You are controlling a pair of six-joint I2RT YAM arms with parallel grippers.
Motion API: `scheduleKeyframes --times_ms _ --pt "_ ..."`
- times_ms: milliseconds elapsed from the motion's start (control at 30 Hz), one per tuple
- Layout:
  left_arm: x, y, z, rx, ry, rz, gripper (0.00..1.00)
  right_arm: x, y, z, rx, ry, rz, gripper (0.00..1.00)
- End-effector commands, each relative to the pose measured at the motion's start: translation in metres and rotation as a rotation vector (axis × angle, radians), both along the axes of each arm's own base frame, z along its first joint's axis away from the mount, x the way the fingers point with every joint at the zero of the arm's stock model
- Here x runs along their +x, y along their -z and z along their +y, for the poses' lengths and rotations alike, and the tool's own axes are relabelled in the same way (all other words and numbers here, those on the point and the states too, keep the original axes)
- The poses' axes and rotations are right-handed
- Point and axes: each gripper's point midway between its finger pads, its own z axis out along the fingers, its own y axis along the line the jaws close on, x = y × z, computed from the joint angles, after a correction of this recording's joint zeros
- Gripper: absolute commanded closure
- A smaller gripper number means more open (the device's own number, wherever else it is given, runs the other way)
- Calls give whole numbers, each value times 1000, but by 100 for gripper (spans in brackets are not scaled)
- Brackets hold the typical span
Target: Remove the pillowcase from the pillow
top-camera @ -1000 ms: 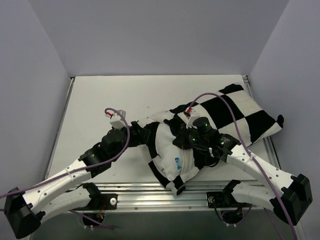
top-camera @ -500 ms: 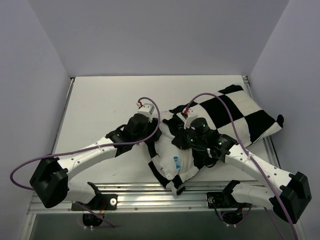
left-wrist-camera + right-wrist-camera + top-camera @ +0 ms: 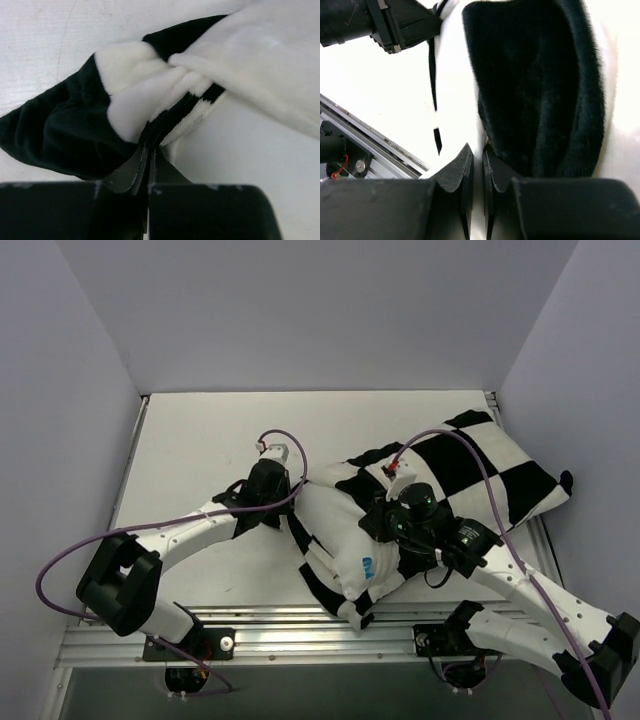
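While I watch from above, the pillowcase (image 3: 470,465) lies across the right half of the table (image 3: 200,435), its big black and white checks running toward the far right corner. The pillow (image 3: 335,525) bulges out of its near end, plain white, with a small blue mark (image 3: 368,566) close to the front edge. Both arms reach in over that open end, but from up here their wrists cover the fingertips, so I can't read either grip.

Over to the left wrist camera: the left claw (image 3: 147,155) is clamped on the pillowcase. A bunched fold of black and white plush runs straight down between the two fingers, with a stitched hem just right of them. This view also gives me the soft pile of the cloth, which the overhead shot flattens.

Right wrist camera now: the right claw (image 3: 476,162) has its fingers pressed nearly together. A black check of the case sits right against one finger, with white around the tips. Whether any fabric is caught between them I cannot tell. A black part of the left arm shows at upper left in that picture, close by.

The table is matte white, with an aluminium rail (image 3: 270,625) along the near edge by the arm bases. Plain pale lilac walls (image 3: 300,310) close it in on three sides.
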Motion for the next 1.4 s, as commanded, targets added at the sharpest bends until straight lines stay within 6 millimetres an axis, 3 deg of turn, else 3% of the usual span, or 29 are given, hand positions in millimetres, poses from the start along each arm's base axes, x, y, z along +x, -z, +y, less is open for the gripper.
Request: scheduleKeyframes --times_ms 0,67,200,233,300,333,367,467,567,600,633,667,700,733,767,800,833,900,933,967,1033,1067,1133,1167,1367 --pt "13 20 50 73 -172 17 98 -3 -25 -27 5 98 -42 100" --pt "12 32 68 40 -242 44 98 -5 -39 -33 29 110 -66 100" --pt "7 52 67 -33 -246 92 98 -9 -62 -38 72 101 -109 100" --pt "13 50 59 -79 -236 76 98 -11 -66 -34 92 78 -115 100" --pt "5 67 45 -133 -190 127 98 -15 -67 -27 123 35 -117 100" --pt "10 64 36 -190 -181 107 98 -15 -71 -20 154 5 -129 100" --pt "3 73 29 -219 -151 140 98 -24 -68 -10 179 -60 -111 100" --pt "6 62 11 -345 -119 113 97 -30 -64 9 221 -160 -80 100" --pt "3 39 3 -433 -91 71 82 -27 -49 18 207 -174 -42 100" --pt "2 20 4 -459 -83 30 69 -23 -45 21 195 -173 -31 100" --pt "0 12 6 -466 -83 20 62 -21 -44 22 184 -176 -32 100" --pt "-2 -13 8 -490 -76 -31 54 -20 -43 23 176 -173 -31 100" --pt "-4 -23 12 -492 -81 -48 48 -15 -38 24 153 -160 -22 100" --pt "-8 -25 20 -461 -103 -37 35 -11 -40 24 140 -154 -30 95" --pt "-12 -48 24 -479 -100 -82 29 -10 -41 25 130 -154 -33 91" --pt "-16 -55 27 -472 -102 -88 23 -5 -38 25 110 -142 -31 86" --pt "-22 -55 35 -438 -122 -63 13 -3 -44 25 105 -136 -43 74" --pt "-33 -72 40 -435 -109 -75 6 2 -46 25 77 -128 -52 62" --pt "-43 -64 45 -398 -107 -29 3 5 -45 20 51 -105 -53 57" --pt "-49 -74 41 -408 -73 -31 3 9 -55 19 49 -93 -75 48" --pt "-61 -72 36 -386 -19 10 5 15 -59 10 13 -38 -86 35" --pt "-69 -77 26 -396 37 21 6 18 -71 7 21 -21 -111 32" --pt "-81 -79 15 -374 106 24 6 21 -76 -4 -4 30 -121 28" --pt "-90 -87 -1 -363 163 9 6 31 -83 -19 -37 123 -151 27" --pt "-121 -106 -59 -290 370 -35 6 48 -59 -88 -230 448 -105 17"
